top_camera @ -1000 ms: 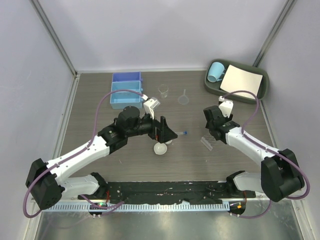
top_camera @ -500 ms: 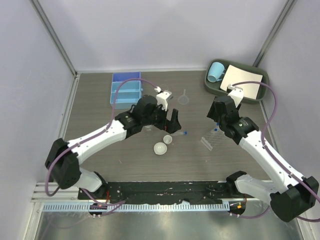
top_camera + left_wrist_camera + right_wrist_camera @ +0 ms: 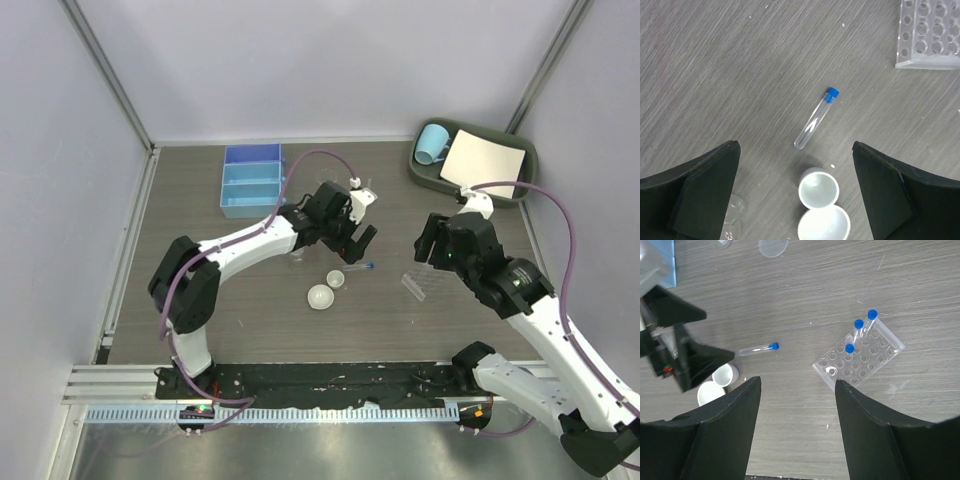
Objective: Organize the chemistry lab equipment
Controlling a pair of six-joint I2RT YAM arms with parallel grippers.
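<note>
A blue-capped clear tube point(image 3: 816, 118) lies on the table, also in the top view point(image 3: 362, 267). Two white round dishes point(image 3: 819, 188) point(image 3: 823, 225) touch each other just near it point(image 3: 335, 279). My left gripper point(image 3: 795, 150) point(image 3: 355, 243) is open and empty, above the tube's end and the dishes. The clear tube rack point(image 3: 858, 358) point(image 3: 415, 285) holds three blue-capped tubes point(image 3: 858, 324). My right gripper point(image 3: 797, 382) point(image 3: 431, 248) is open and empty, high above the table near the rack. The funnel point(image 3: 773, 246) and a beaker point(image 3: 724, 242) show at the right wrist view's top edge.
A blue divided bin point(image 3: 250, 180) stands at the back left. A dark green tray point(image 3: 525, 175) at the back right holds the light-blue mug point(image 3: 432, 143) and the white paper sheet point(image 3: 485, 160). A clear glass piece point(image 3: 734, 210) shows beside my left finger.
My left arm has come down and turned, its gripper staying near the tube and the dishes. My right arm has risen and swung; its gripper stays near the rack.
</note>
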